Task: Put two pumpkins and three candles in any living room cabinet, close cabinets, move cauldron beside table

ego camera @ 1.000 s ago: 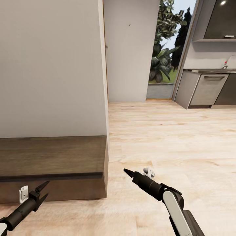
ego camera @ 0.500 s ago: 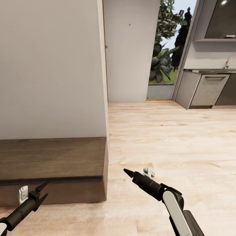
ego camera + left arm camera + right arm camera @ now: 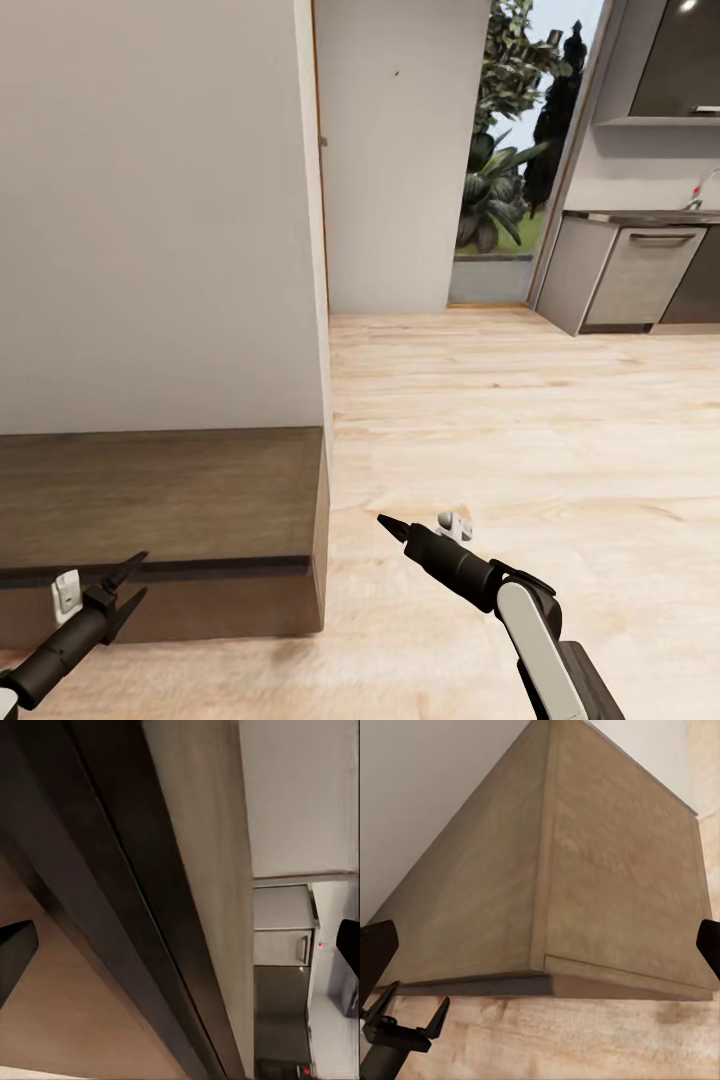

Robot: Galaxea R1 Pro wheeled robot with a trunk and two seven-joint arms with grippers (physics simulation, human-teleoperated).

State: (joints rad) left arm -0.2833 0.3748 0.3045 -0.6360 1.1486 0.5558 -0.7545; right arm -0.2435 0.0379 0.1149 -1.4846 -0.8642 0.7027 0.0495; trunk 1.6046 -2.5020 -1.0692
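Observation:
The long low dark-brown cabinet (image 3: 160, 490) stands against the white wall at the lower left of the head view, its front shut. My left gripper (image 3: 140, 575) hangs open just in front of its front face. My right gripper (image 3: 385, 522) hovers over the floor off the cabinet's right end and points toward it. The right wrist view looks at the cabinet's end corner (image 3: 585, 892) and catches the open left gripper (image 3: 418, 994); the right fingertips (image 3: 375, 949) sit wide apart at that picture's edges. The left wrist view runs along the cabinet front (image 3: 112, 870). Pumpkins, candles, cauldron and table are out of view.
A white wall corner (image 3: 310, 250) rises above the cabinet's right end. Pale wooden floor (image 3: 520, 420) stretches ahead and right. Grey kitchen units (image 3: 630, 270) stand at the far right, beside a glass opening onto garden plants (image 3: 495, 190).
The whole view has shifted slightly: the cabinet sits lower in the picture than a second ago. Both arms keep their pose and both grippers stay open.

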